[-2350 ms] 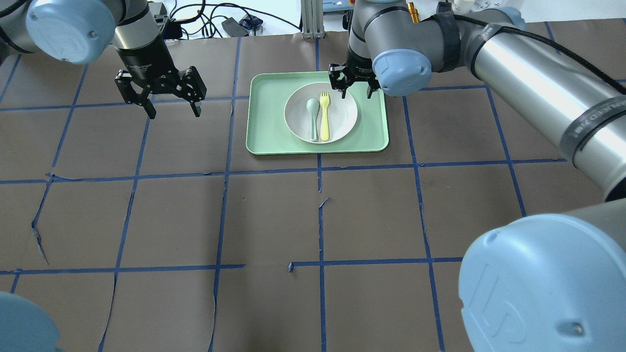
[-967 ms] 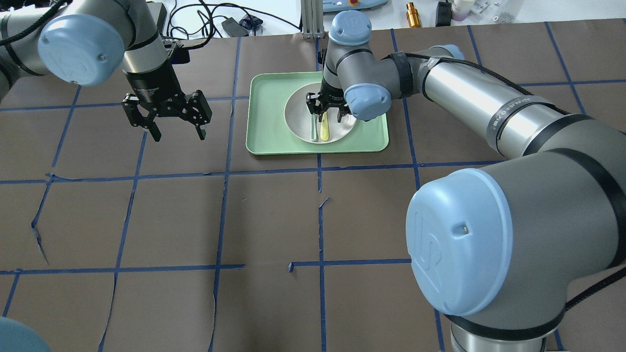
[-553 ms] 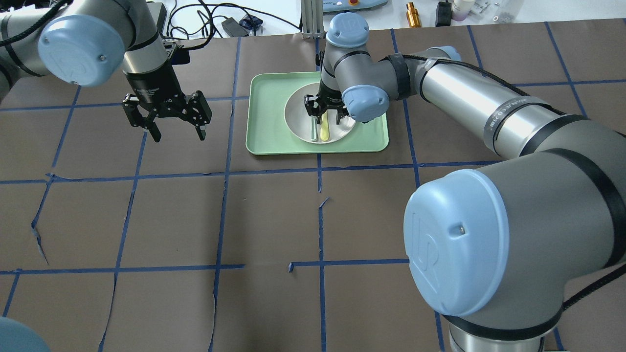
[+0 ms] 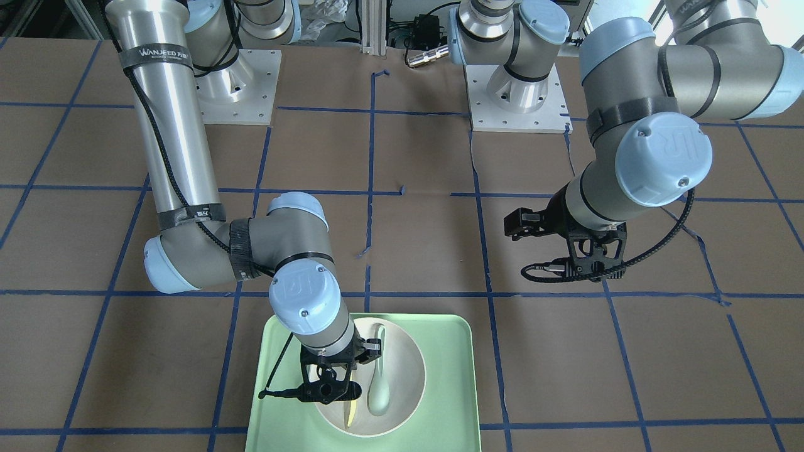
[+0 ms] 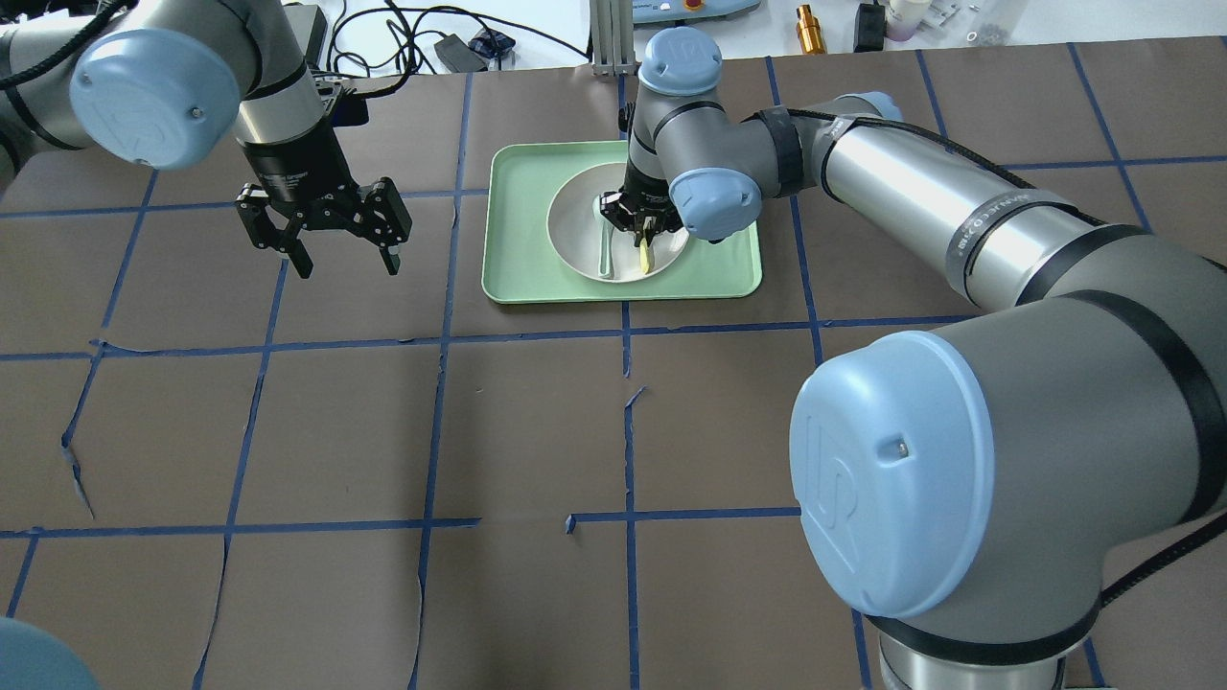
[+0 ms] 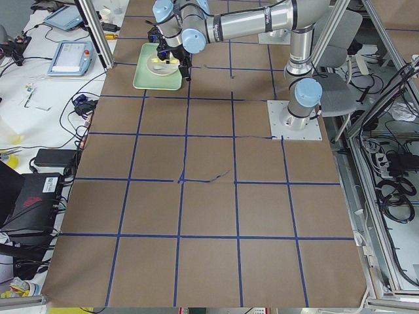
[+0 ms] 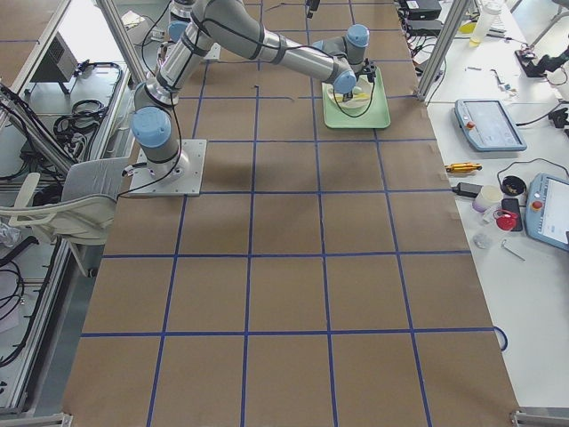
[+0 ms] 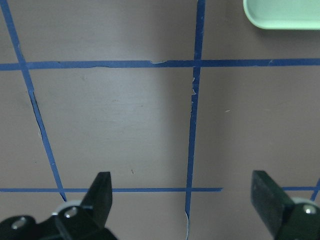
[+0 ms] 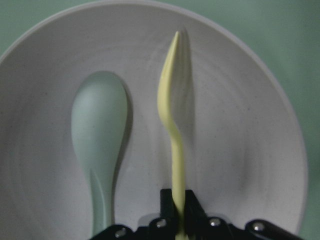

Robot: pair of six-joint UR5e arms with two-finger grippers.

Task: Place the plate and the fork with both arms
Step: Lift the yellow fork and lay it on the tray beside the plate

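Closed up since a moment ago, the right gripper (image 5: 639, 228) now pinches the fork (image 9: 172, 115) by its handle, turned on edge above the plate (image 5: 575, 216), which has slid slightly leftward. Over the desk (image 5: 537, 431) the left gripper (image 5: 347, 266) hangs wide open and empty, beside the tray (image 5: 518, 273) that carries the plate. That plate looks stiff and smooth; I'd take it by the rim. On it lies the spoon (image 9: 100, 125). Thin, light plastic, the fork could twist in so narrow a pinch.
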